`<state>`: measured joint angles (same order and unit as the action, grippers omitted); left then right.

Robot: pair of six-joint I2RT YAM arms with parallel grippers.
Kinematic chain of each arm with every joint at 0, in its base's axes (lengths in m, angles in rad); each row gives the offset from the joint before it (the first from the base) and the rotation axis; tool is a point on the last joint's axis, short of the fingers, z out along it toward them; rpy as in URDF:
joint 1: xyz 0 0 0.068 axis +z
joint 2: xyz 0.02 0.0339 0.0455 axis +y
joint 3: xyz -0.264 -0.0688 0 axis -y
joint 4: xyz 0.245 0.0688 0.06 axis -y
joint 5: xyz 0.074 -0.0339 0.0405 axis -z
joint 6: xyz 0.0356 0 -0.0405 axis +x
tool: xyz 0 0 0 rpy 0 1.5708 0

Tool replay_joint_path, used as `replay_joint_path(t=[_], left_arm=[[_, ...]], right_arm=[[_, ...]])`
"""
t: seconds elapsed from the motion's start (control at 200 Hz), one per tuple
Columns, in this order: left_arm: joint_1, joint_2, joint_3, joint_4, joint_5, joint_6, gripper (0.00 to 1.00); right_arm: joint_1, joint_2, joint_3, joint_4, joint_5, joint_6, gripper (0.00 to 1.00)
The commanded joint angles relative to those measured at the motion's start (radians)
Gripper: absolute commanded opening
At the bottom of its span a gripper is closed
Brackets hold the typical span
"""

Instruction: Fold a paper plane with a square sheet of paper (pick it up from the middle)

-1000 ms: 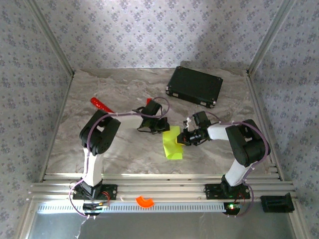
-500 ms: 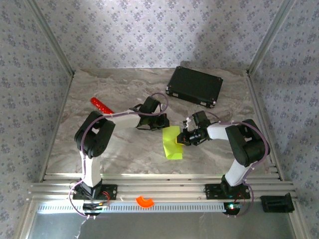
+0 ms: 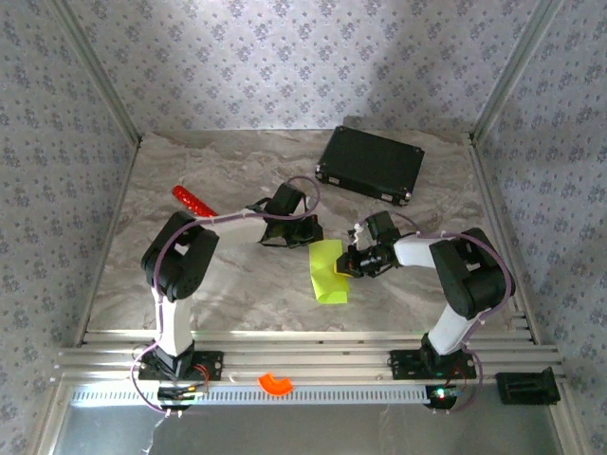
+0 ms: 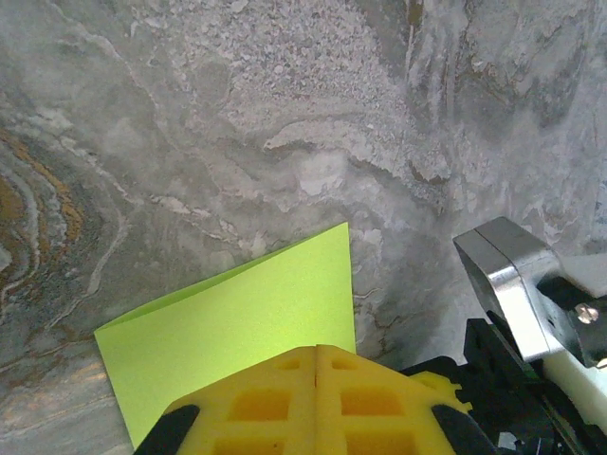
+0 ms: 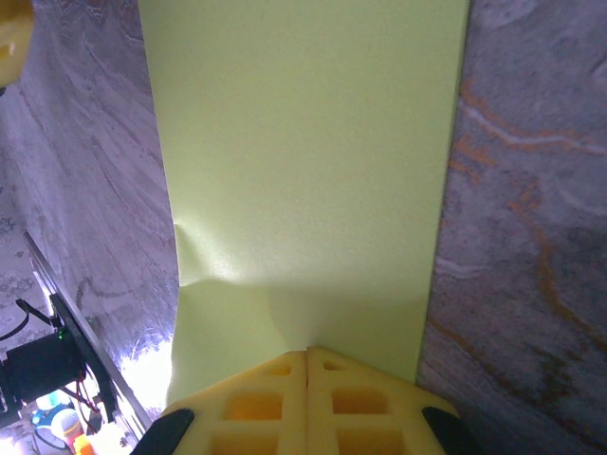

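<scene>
Left end effector [image 3: 307, 237] and right end effector [image 3: 345, 267] are both pinched shut, with no paper visibly between the pads. The paper [image 3: 328, 277] lies flat on the worktop [image 3: 237, 275] as a narrow rectangle, the left tips at its far edge and the right tips at its right edge. To crease well, one closed tip should pin the sheet while the other rubs along the fold. Both arms reach inward with elbows bent and wrists pitched down.

The grey marbled table [image 3: 237, 284] carries three things: a black case [image 3: 370, 163] near its far right corner, a red stick [image 3: 193, 200] toward the left edge, and a lime-green sheet of paper [image 3: 328, 277] lying right of the middle, toward the near edge.
</scene>
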<state>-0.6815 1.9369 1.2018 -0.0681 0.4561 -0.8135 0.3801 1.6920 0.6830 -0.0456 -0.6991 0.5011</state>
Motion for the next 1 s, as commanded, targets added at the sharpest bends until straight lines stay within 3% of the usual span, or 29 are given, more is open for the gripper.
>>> replay_joint_path(t=[0.0,0.29,0.53,0.775,0.994], left_arm=[[-0.009,-0.045,-0.013,0.02,0.007,-0.012,0.0],[-0.011,-0.061,-0.017,0.037,0.017,-0.008,0.0],[-0.017,-0.009,0.007,0.051,0.083,-0.004,0.0],[-0.019,0.051,-0.011,0.054,0.079,-0.002,0.0],[0.026,0.087,-0.071,0.087,0.087,0.022,0.0]], right_arm=[[-0.008,0.05,-0.051,-0.119,0.219,-0.009,0.0],[-0.003,0.038,-0.063,-0.105,0.221,-0.006,0.0],[-0.001,0.031,-0.068,-0.101,0.222,-0.006,0.0],[0.0,0.036,-0.066,-0.101,0.22,-0.009,0.0],[-0.001,0.037,-0.066,-0.103,0.222,-0.009,0.0]])
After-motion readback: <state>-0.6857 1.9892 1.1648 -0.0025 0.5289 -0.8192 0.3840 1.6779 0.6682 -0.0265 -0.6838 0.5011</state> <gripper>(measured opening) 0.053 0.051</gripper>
